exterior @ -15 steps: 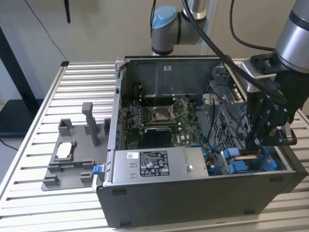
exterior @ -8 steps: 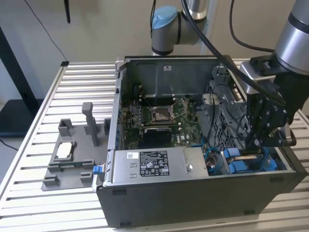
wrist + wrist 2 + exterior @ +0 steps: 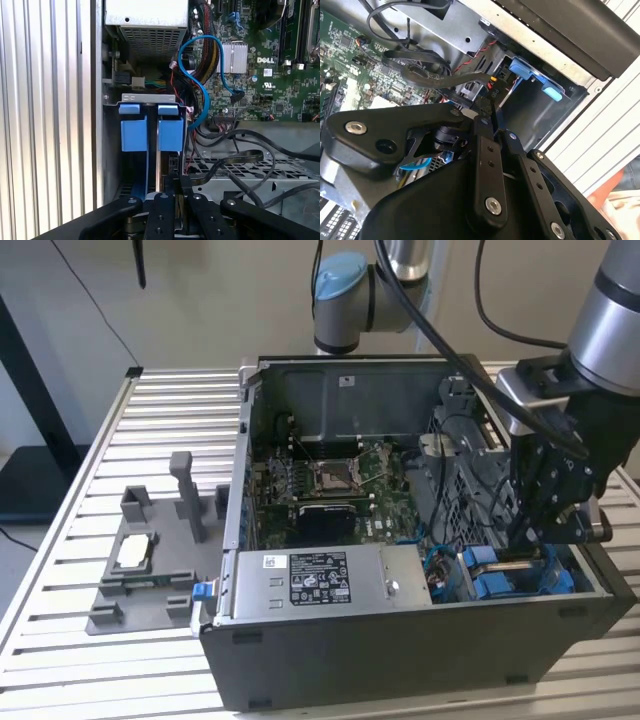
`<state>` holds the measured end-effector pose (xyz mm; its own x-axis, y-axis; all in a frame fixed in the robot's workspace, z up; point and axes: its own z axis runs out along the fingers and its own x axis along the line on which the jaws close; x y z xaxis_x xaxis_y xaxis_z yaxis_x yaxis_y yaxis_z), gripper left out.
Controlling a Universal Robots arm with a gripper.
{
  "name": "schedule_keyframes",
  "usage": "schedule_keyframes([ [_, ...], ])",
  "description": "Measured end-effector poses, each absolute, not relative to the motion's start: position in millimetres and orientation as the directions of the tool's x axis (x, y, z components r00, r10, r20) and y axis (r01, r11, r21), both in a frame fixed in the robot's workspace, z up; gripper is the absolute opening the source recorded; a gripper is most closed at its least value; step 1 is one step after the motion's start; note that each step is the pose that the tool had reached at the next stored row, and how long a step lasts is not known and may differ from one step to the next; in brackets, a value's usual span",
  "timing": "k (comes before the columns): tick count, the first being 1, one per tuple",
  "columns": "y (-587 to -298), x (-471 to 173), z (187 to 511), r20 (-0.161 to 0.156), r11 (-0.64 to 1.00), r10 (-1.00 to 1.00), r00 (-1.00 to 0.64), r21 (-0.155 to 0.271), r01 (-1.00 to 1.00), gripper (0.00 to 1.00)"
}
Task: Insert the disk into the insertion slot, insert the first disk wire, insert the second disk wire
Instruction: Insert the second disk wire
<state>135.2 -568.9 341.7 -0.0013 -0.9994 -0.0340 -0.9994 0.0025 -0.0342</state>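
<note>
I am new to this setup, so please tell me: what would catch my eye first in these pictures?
First, the open computer case on the slatted table, its green motherboard exposed. Next, the robot's black hand reaching down into the case at the exterior view's right. There the bright blue caddy frames stand side by side in the drive bay.

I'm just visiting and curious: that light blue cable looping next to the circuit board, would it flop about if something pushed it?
Probably springy rather than limp: the light blue cable holds a free-standing arch above the motherboard. It looks thin, so likely light. One end seems plugged in near the board, so a push would likely bend it, not shift it.
</note>
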Motion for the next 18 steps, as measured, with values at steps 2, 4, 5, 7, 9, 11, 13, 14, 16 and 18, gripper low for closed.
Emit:
schedule_keyframes([
  [2,-568.8,135.2,340.8,-0.034,0.002,-0.999,-0.001,-0.035,-0.999,0.16],
  [4,-568.9,135.2,340.0,-0.034,0.003,-0.999,-0.001,-0.035,-0.999,0.16],
  [5,-568.9,135.2,339.9,-0.035,0.003,-0.999,-0.001,-0.035,-0.999,0.16],
  [7,-568.8,135.2,340.0,-0.035,0.003,-0.999,-0.001,-0.035,-0.999,0.16],
  [9,-568.8,135.2,341.0,-0.036,0.003,-0.999,-0.001,-0.034,-0.999,0.16],
  [11,-568.9,135.2,342.0,-0.036,0.003,-0.999,-0.001,-0.033,-0.999,0.16],
  [13,-568.7,135.2,342.6,-0.035,0.003,-0.999,-0.001,-0.033,-0.999,0.16],
  [14,-568.6,135.2,342.6,-0.035,0.003,-0.999,-0.001,-0.033,-0.999,0.16],
  [16,-568.2,135.2,342.6,-0.035,0.003,-0.999,-0.001,-0.033,-0.999,0.16],
  [18,-568.0,135.2,342.7,-0.035,0.003,-0.999,-0.001,-0.033,-0.999,0.16],
])
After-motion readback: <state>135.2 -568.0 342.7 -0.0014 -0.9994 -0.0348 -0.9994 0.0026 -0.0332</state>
